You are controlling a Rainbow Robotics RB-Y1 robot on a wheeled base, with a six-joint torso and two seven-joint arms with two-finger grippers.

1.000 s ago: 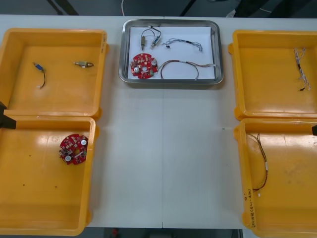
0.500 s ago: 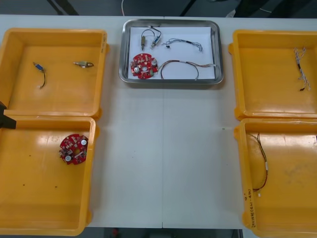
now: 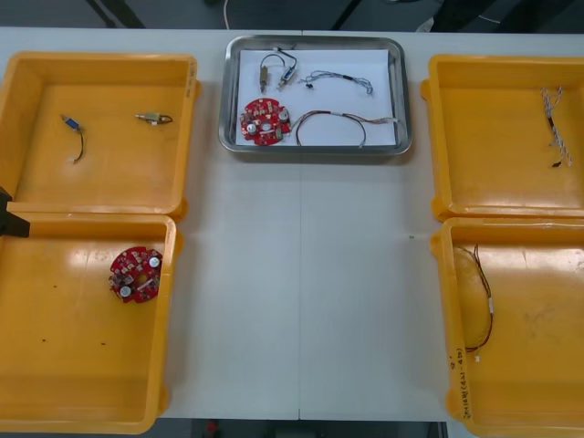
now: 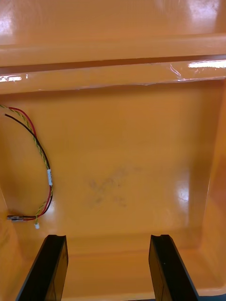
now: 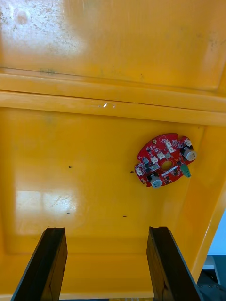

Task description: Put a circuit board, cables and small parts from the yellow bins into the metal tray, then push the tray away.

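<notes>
The metal tray stands at the table's far middle, white inside. It holds a red circuit board, a red and yellow cable, a blue and white cable and small metal parts. My left gripper hangs open over the near left bin, with a second circuit board lying beyond its fingers. My right gripper is open above the near right bin. A red and yellow cable lies beyond and outside one finger.
The far left bin holds a small metal part and a short black cable. A twisted cable lies in the far right bin. A black part of the left arm shows at the table's left edge.
The black tip of the right arm at the front view's right edge has drawn back out of that view. The tray, bins and their contents have not moved.
</notes>
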